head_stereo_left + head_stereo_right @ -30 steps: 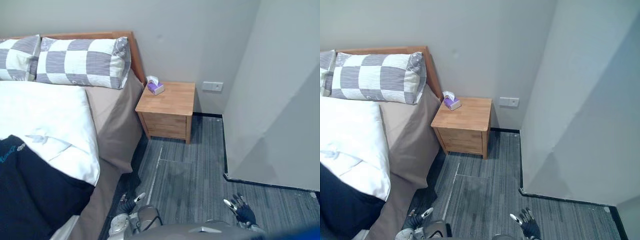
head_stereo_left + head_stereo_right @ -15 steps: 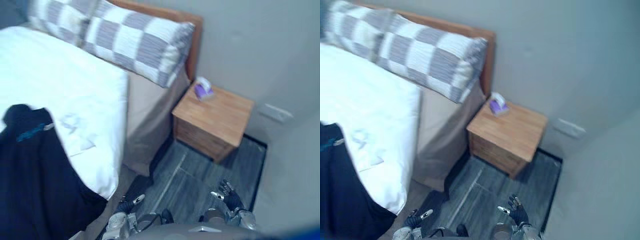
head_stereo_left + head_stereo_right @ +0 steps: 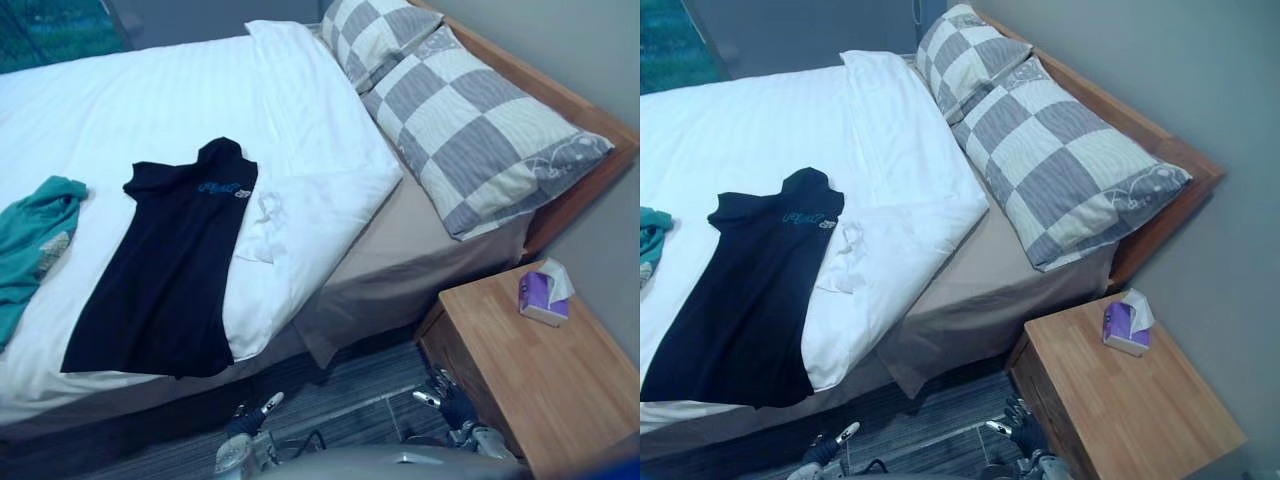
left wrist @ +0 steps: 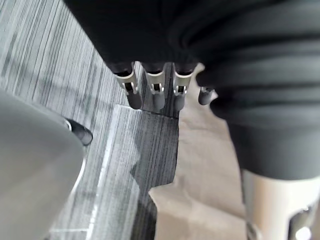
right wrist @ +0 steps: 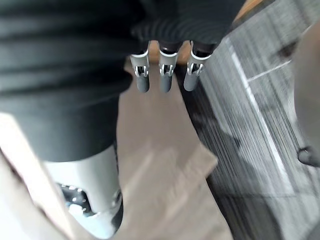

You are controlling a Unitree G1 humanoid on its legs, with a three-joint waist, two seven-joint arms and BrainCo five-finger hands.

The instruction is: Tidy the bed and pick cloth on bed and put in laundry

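A bed is seen across the left and middle of the scene, with its wooden headboard set against the wall at the right. Most of the mattress is covered by a white duvet, whose right edge is folded back, so that a strip of beige sheet is left bare below the pillows and hangs over the near side of the bed. Two grey-and-cream checked pillows are laid against the headboard: the larger-looking near pillow and, touching it, the far pillow.

A wooden nightstand is placed just beside the bed at the near right, on a grey striped carpet.

A black shirt is spread flat on the duvet towards the near left, its collar pointing to the far side. A teal cloth is bunched on the duvet at the left edge, apart from the black shirt.

The left hand and the right hand are held low over the carpet at the near edge, well apart from both garments. In the wrist views their fingers are seen straight and relaxed, with nothing held.

A purple-and-white tissue box is set on the nightstand's far part.
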